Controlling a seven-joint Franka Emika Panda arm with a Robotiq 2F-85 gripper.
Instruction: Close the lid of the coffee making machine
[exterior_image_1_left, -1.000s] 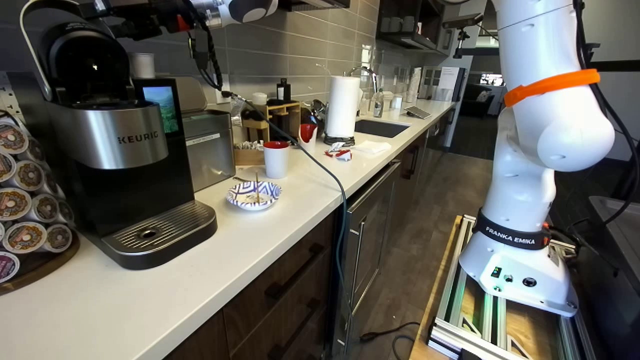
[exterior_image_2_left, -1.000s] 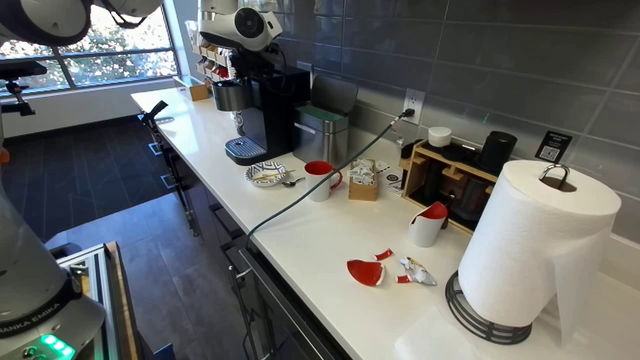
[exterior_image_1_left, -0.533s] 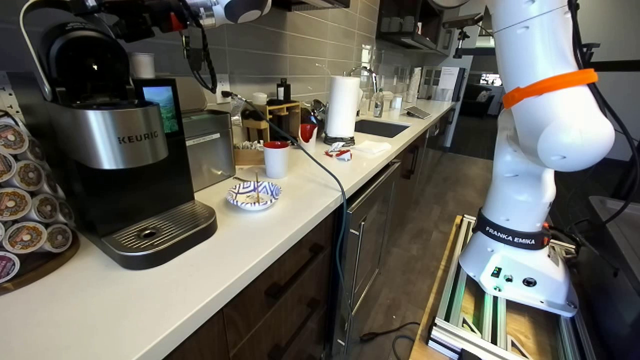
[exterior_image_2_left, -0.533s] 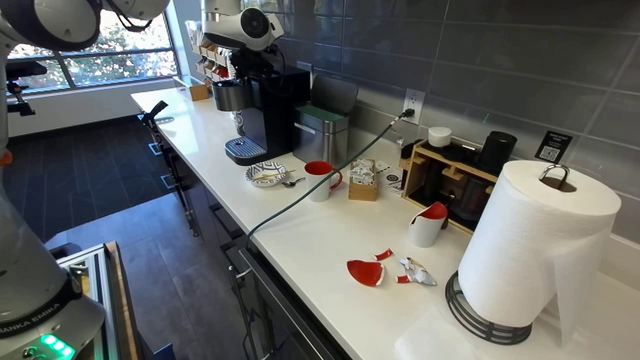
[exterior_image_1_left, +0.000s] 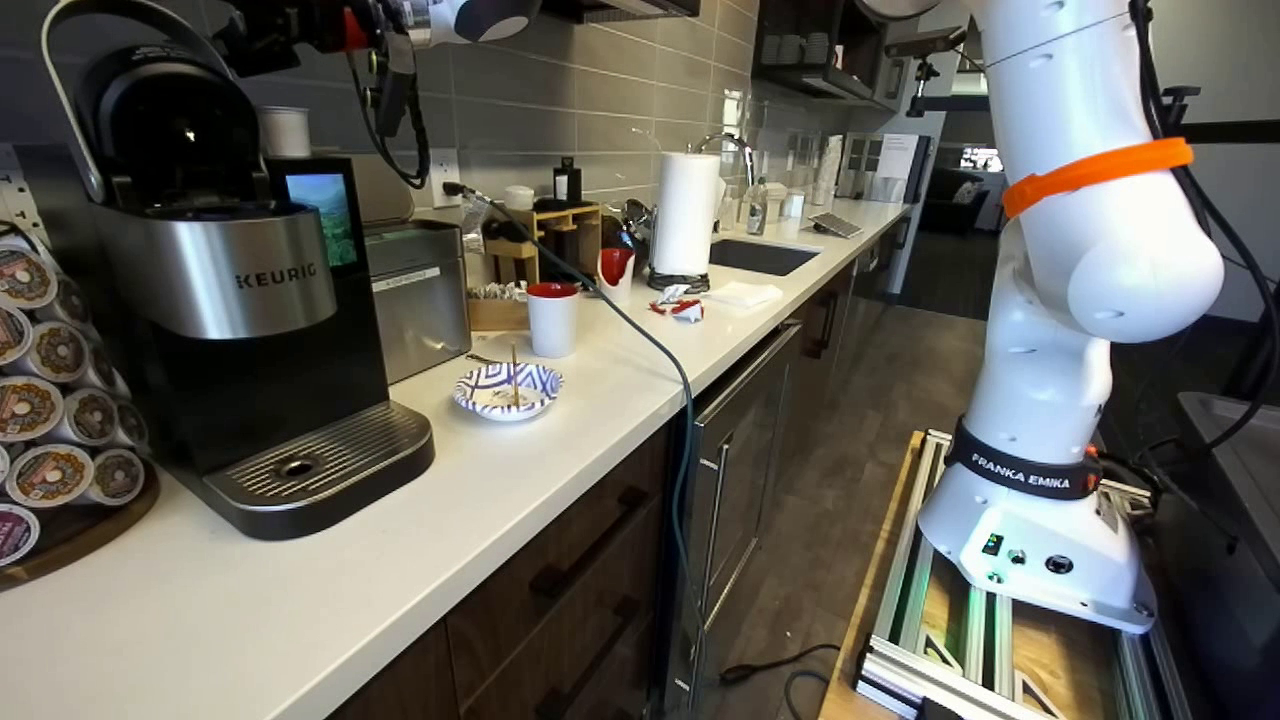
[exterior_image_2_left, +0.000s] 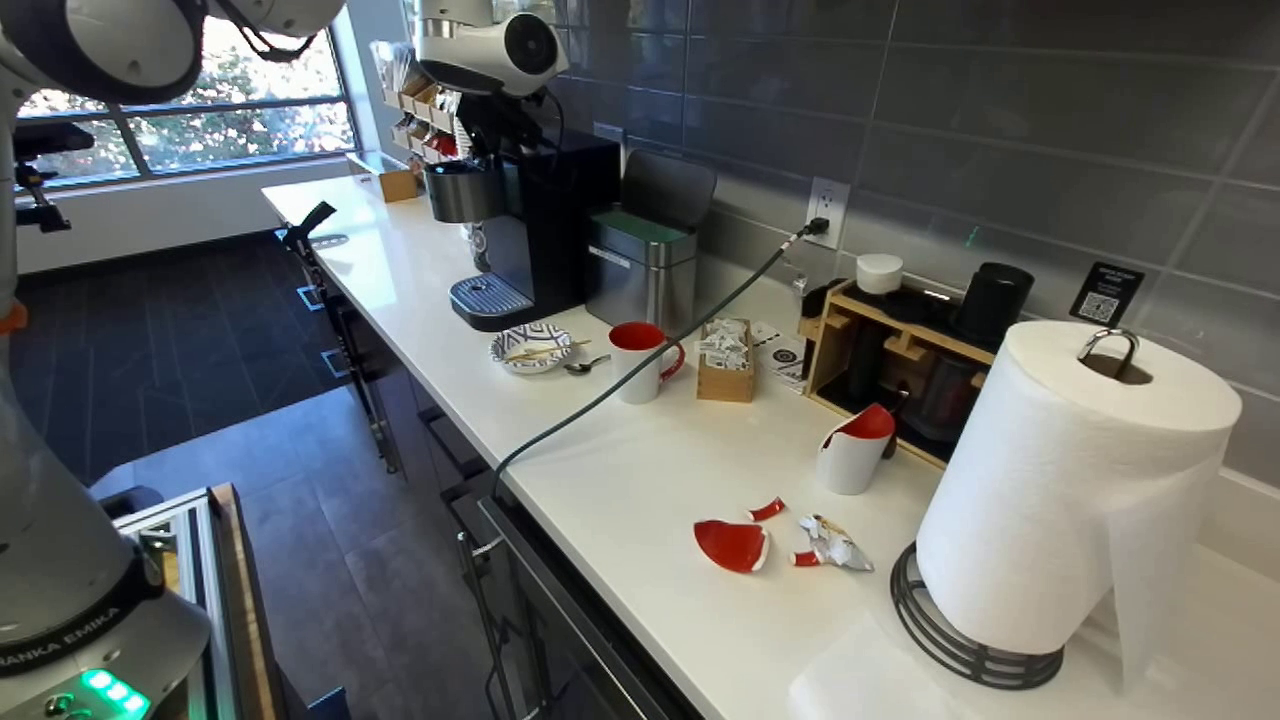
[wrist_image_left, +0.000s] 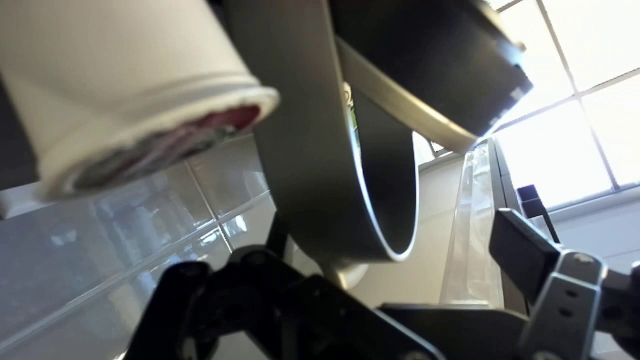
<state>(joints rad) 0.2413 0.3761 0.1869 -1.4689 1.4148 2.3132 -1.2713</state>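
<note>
The coffee making machine stands on the counter, also seen in an exterior view. Its lid is raised, with the handle arc standing up around it. In an exterior view, my gripper is beside the upper right of the lid. In the other view it is a dark shape over the machine's top, and the lid is hidden there. In the wrist view, my gripper is open, fingers wide apart. The handle arc looms close, partly in the gap and covering the left fingertip.
A white coffee pod stands on the machine's top and looms close in the wrist view. A pod rack stands beside the machine. A metal bin, patterned bowl and mug sit nearby. A cable crosses the counter.
My gripper has barely moved and stays near the lid's upper part. The lid stays raised.
</note>
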